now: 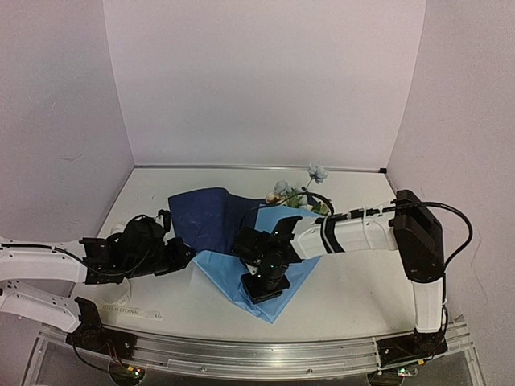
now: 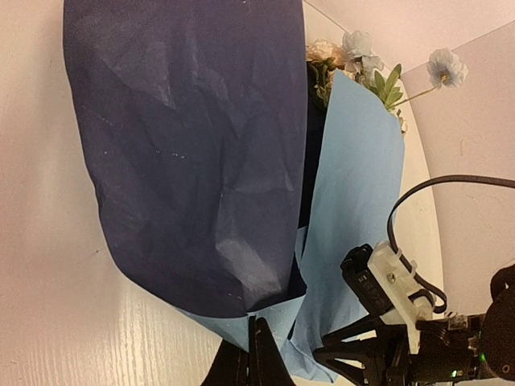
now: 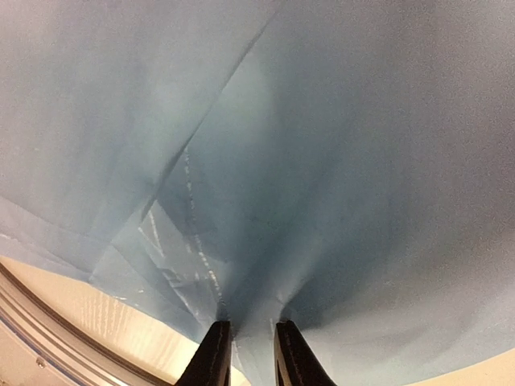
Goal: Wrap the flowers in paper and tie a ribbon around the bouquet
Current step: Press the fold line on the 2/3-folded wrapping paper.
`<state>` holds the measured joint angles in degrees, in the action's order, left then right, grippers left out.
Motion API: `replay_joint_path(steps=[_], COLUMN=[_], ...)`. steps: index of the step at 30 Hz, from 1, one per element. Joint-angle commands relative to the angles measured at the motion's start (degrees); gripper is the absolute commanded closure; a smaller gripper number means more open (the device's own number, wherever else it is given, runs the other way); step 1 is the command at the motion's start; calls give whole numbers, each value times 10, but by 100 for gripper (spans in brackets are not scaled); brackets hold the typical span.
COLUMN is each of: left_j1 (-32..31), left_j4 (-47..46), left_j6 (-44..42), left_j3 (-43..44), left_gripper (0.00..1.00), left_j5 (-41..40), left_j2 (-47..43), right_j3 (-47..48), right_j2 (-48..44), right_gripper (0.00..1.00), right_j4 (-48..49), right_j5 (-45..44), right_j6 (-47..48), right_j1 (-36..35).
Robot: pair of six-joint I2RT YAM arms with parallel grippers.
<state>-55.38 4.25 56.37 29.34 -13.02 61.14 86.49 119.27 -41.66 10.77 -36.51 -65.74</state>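
The blue paper (image 1: 211,217) lies mid-table, its dark face folded over from the left and its lighter face (image 1: 283,291) spread toward the front. The flowers (image 1: 283,190) stick out at its far end, pale blooms and green leaves; their stems are hidden under the fold, so the whole forms a loose bouquet. My left gripper (image 2: 256,342) is shut on the light edge of the paper (image 2: 193,161) at its near left corner. My right gripper (image 3: 245,342) pinches a bunched fold of the paper (image 3: 322,145) near the front. The ribbon (image 1: 129,310) lies flat by the front left edge.
Lilac walls close in the table on three sides. A metal rail (image 1: 257,358) runs along the front edge. The right arm's forearm and black cable (image 1: 354,229) cross above the paper's right side, close to the flowers (image 2: 358,48).
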Motion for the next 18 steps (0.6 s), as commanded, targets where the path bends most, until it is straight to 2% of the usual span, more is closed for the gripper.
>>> replay_joint_path(steps=[1, 18], left_j1=[-6, -9], left_j4=[6, 12], left_j6=[17, 12], left_j3=[-1, 11], left_gripper=[100, 100], left_j5=[-25, -15], left_j2=[-8, -4], right_j3=[15, 53], right_j2=[11, 57], right_gripper=[80, 81], right_j4=[-1, -18], right_j5=[-6, -57], right_j6=[-16, -17], right_j1=[-20, -27])
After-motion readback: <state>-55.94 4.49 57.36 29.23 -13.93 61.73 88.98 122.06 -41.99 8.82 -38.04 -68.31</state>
